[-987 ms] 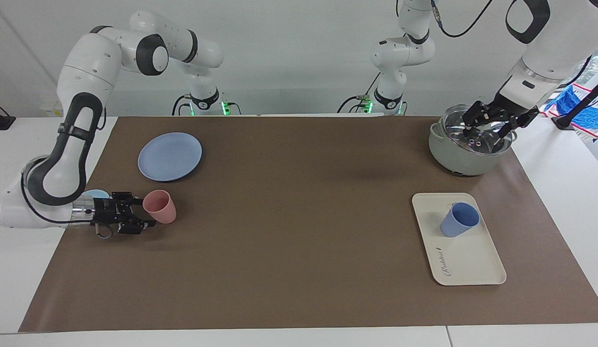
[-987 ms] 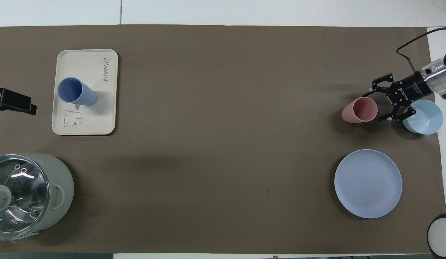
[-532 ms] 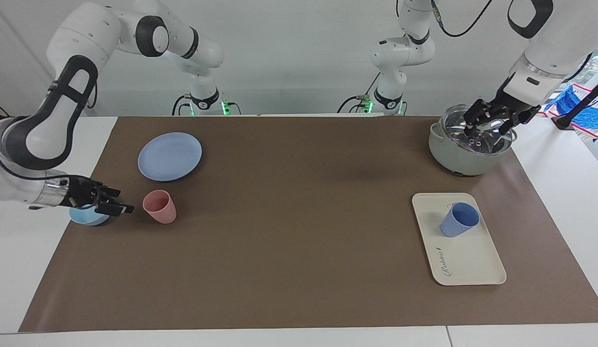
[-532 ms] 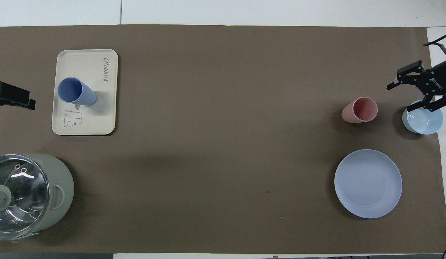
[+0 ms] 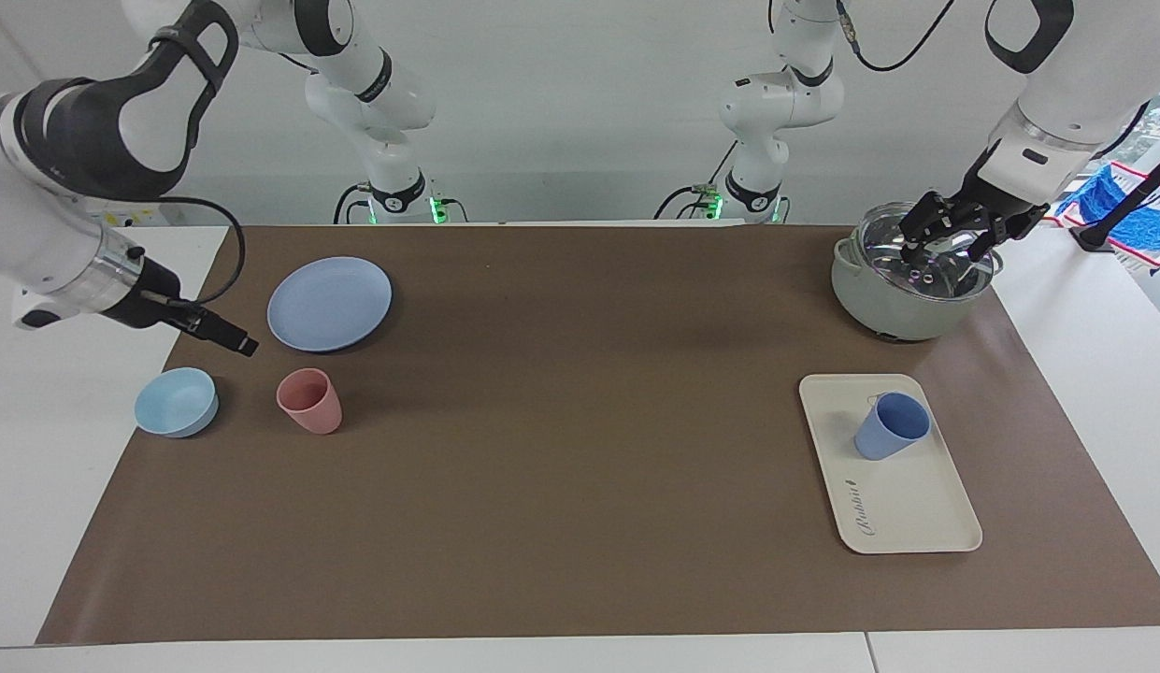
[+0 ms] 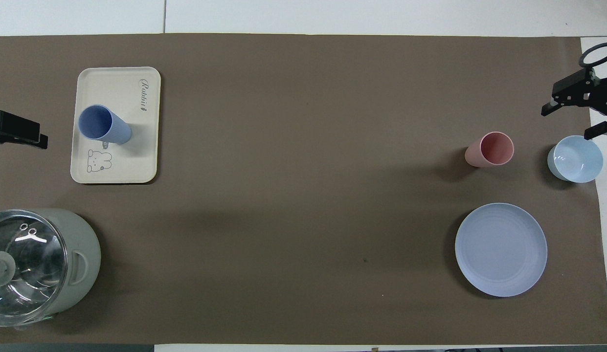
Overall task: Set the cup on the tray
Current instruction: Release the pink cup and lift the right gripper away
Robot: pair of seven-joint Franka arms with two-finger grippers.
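Facing view shows the right tool (image 5: 226,336) raised clear of the table (image 5: 561,421), its arm stretched out nearly level over the right arm's end; its fingers stand apart in the overhead view (image 6: 577,111). Half a second ago it hung low over the light-blue bowl (image 5: 176,402); now it is up and off it, leaving the bowl bare. The left tool (image 5: 949,234) hangs high beside the pot (image 5: 902,290), fingers spread, unchanged. Well apart from both tools, the cup (image 5: 890,425) stands upright on the tray (image 5: 916,509), mouth up, long axis vertical, toward the left arm's end.
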